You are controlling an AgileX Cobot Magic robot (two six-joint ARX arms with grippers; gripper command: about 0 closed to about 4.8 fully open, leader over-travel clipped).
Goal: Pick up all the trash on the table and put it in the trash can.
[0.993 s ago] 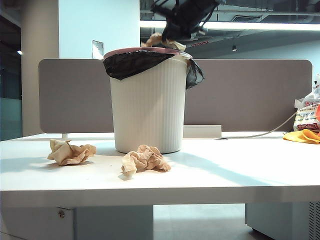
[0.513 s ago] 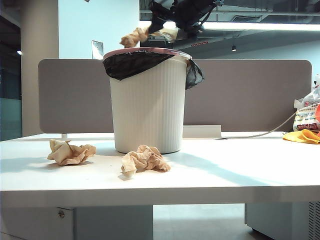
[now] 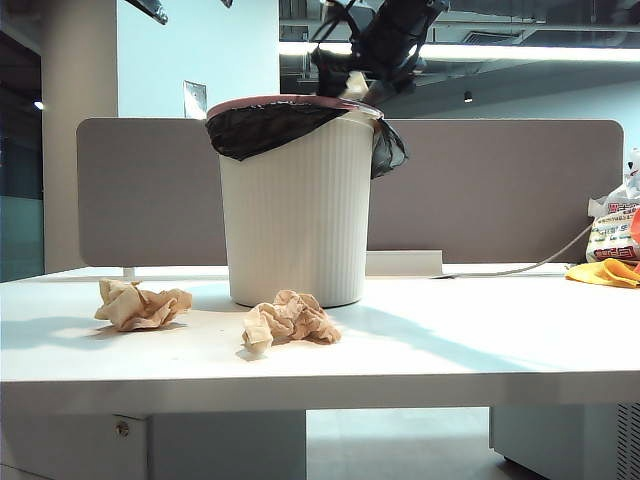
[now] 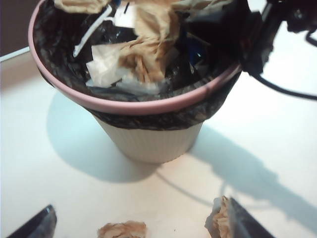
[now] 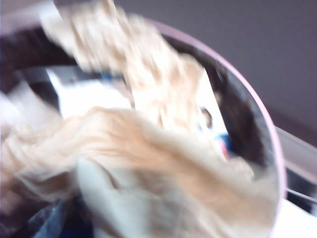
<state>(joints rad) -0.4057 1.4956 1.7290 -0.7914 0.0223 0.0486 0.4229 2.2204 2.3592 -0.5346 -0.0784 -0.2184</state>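
We saw the right gripper (image 3: 352, 82) over the trash can (image 3: 297, 210) – jaws unreadable – paper wad (image 4: 148, 49) inside; left gripper (image 4: 143, 224) hung open above the table (image 3: 450, 345).

Two wads (image 3: 143, 304) lie on the table (image 3: 480, 350) before the trash can (image 3: 297, 200), right tool (image 3: 345, 85) above it.

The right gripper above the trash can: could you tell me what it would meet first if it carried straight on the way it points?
Most likely the crumpled paper in the trash can. The right gripper points down into the can's mouth, though depth is hard to judge in its blurred wrist view.
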